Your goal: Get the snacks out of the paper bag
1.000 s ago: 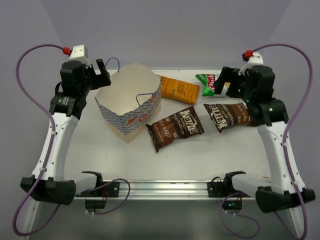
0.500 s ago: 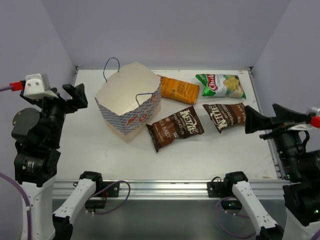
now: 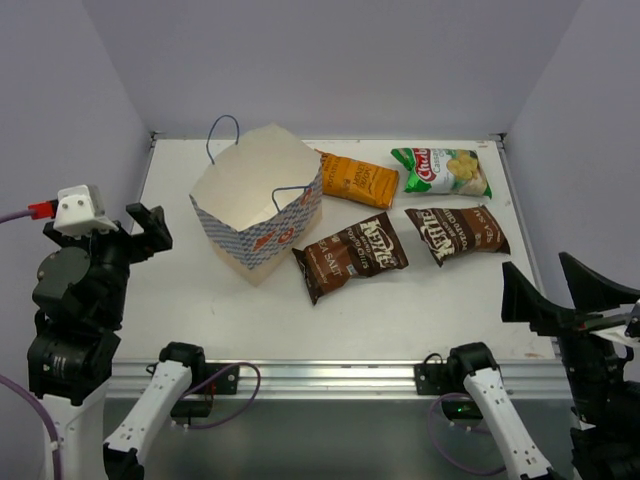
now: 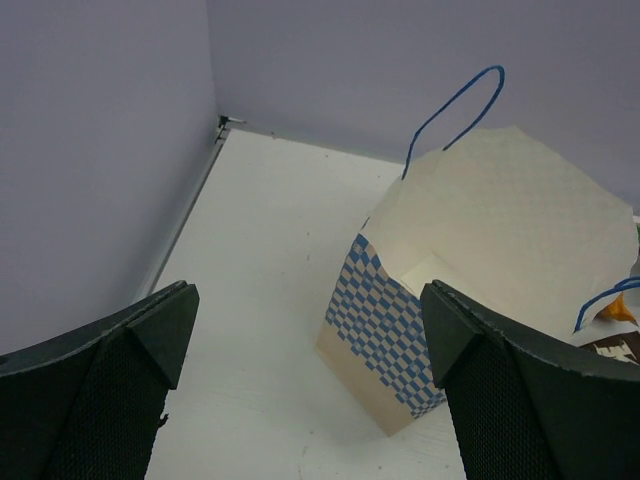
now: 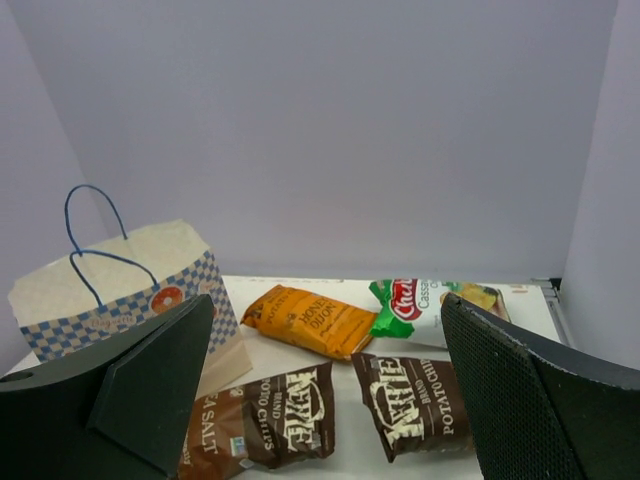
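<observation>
The paper bag stands open at the table's left middle, blue-and-white check outside, cream inside, blue string handles up; it also shows in the wrist views. Beside it, on the table, lie the snacks. An orange packet and a green-and-white chip bag are at the back. Two dark brown packets are nearer. My left gripper hangs open left of the bag, holding nothing. My right gripper is open near the table's right front corner, also holding nothing.
The white table has a metal rail along its near edge, where both arm bases are bolted. Lilac walls close off the back and both sides. Purple cables trail from the arms at the bottom corners.
Both arms have drawn back from the far part of the table toward its near edge, left and right. The bag and the packets have not moved.
</observation>
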You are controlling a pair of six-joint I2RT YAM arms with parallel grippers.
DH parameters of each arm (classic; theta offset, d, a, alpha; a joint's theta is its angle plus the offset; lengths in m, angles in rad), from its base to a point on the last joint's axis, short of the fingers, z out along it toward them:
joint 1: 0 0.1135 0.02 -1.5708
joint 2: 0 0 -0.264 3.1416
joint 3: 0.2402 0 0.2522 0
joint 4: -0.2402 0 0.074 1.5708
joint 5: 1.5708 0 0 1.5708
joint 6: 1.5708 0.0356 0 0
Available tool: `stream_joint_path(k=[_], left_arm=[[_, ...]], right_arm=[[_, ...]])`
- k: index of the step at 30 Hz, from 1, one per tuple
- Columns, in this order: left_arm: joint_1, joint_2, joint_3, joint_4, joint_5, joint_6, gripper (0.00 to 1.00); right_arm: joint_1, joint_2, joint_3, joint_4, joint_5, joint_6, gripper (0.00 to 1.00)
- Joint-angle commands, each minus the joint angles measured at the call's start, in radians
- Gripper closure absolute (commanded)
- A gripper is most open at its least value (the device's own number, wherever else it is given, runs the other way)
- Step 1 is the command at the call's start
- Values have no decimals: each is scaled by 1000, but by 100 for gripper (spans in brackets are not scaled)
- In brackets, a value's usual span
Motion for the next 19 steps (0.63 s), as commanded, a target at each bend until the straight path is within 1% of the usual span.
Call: stream_joint_path(k=[1,9,19], left_arm=[[-9,-56,12,-60,-38,-20,0],[-13,-94,24,-145,-13,-27,0],[-13,-92,38,-171,-10,-20,0]], right_arm=[[11,-31,-28,-9,1,-11,1],[36,-67,-29,-24,10,-20,1],[50,-57,-32,-7,-13,-11,1]])
